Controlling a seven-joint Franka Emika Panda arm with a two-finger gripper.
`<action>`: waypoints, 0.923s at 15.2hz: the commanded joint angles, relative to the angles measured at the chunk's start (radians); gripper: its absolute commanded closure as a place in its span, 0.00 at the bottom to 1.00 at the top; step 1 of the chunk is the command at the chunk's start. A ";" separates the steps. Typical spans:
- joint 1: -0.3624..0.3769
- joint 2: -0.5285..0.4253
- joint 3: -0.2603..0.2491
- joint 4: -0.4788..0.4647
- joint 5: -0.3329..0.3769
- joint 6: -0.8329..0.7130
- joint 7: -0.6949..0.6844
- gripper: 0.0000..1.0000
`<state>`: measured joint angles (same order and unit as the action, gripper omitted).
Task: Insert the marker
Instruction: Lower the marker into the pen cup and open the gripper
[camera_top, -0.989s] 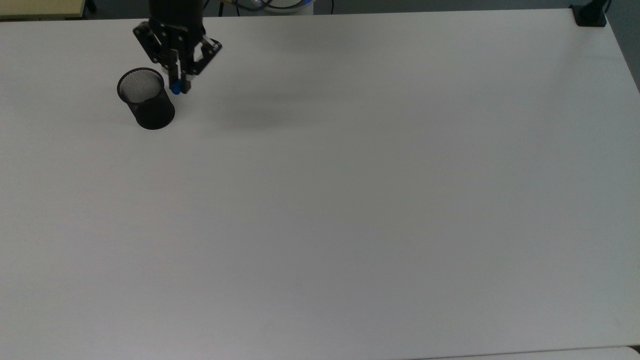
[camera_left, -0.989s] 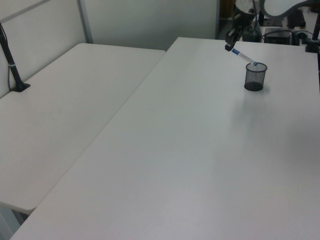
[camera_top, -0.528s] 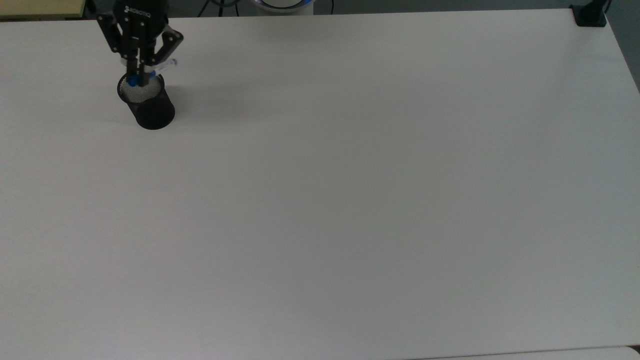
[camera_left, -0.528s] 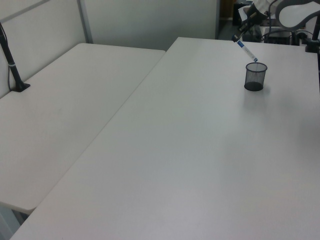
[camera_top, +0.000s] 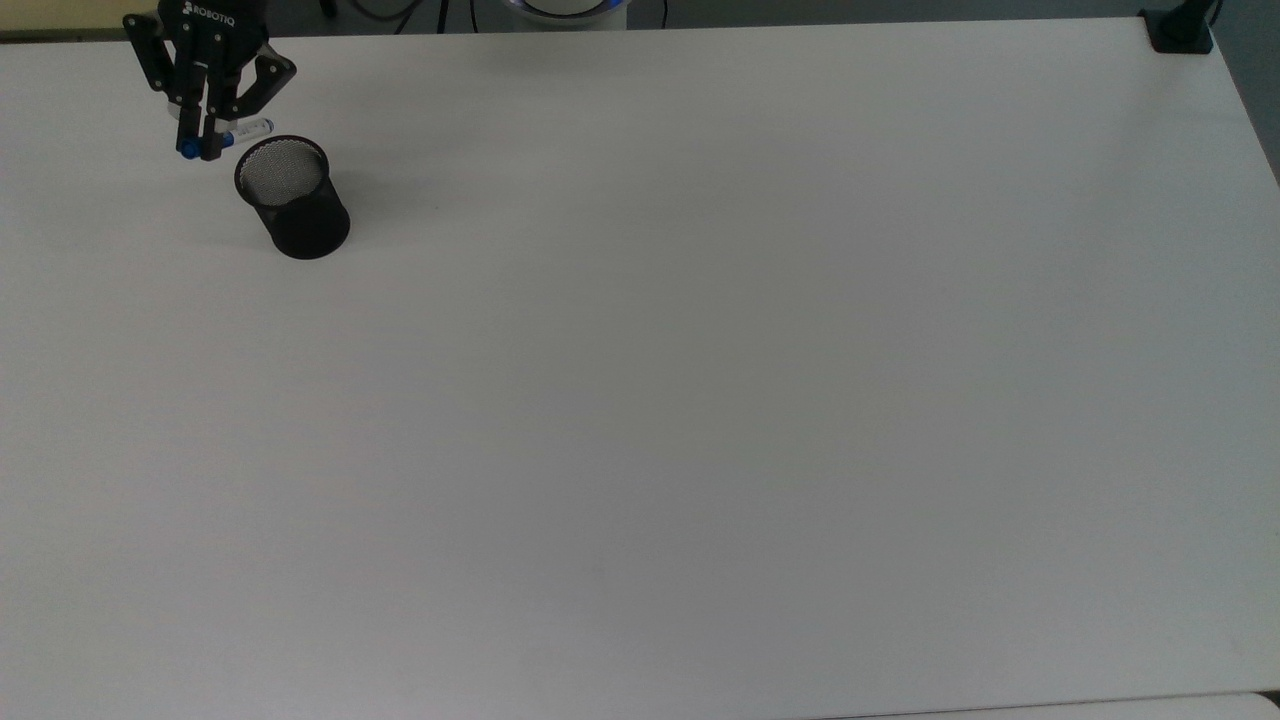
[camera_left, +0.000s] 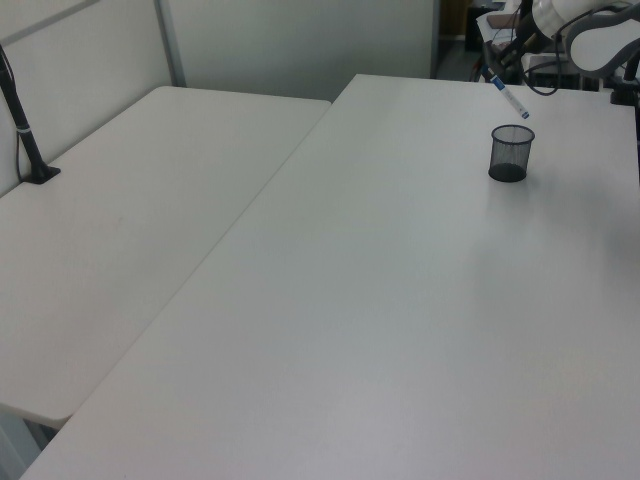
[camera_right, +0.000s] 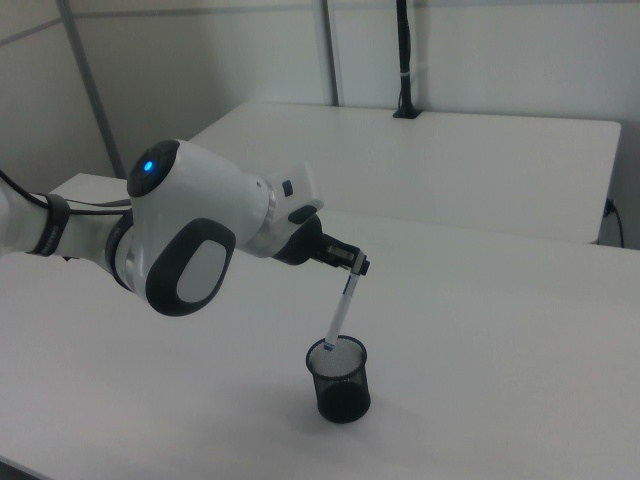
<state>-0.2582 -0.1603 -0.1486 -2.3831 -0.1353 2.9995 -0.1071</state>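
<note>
Cup (camera_right: 339, 378) stands below the claw (camera_top: 205, 140), empty. Above it the marker (camera_right: 340, 313), clamped in the claw, hangs tilted, lower tip at the rim. The claw has swung across the top view's left, past the mouth, so insertion needs re-centring.

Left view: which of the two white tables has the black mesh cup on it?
The table on the left view's right: the cup stands at its far end. The other table bears a black post.
</note>
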 joint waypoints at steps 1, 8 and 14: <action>0.008 0.060 -0.009 -0.027 -0.010 0.120 -0.019 1.00; 0.004 0.074 -0.011 -0.140 -0.009 0.355 -0.040 1.00; 0.002 0.073 -0.012 -0.206 -0.009 0.441 -0.083 1.00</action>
<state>-0.2582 -0.0558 -0.1493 -2.5384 -0.1353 3.4103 -0.1409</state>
